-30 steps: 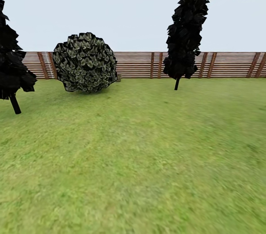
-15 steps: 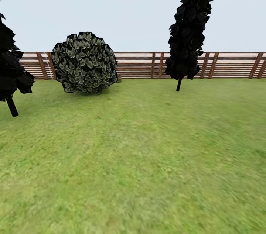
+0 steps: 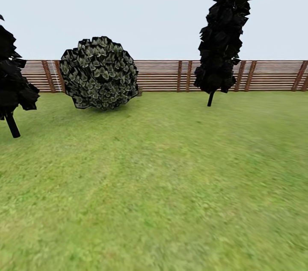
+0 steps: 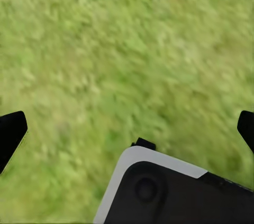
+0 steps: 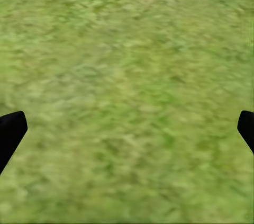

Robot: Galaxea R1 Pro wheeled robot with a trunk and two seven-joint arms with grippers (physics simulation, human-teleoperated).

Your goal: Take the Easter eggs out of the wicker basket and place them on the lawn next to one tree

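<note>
Bright, flat daylight, pale hazy sky, no glare. Only soft shadows: a faint dark patch on the lawn (image 3: 171,177) under the round bush (image 3: 99,73). Both conifers (image 3: 226,27) render near-black, with almost no detail. Fence (image 3: 167,75) slats sharp. Grass goes smeared and blurry toward the near edge of the head view. Tall conifer leans, wide-angle distortion. Both wrist views have soft, blurred grass; fingertips (image 4: 11,131) (image 5: 11,128) are plain black silhouettes.
</note>
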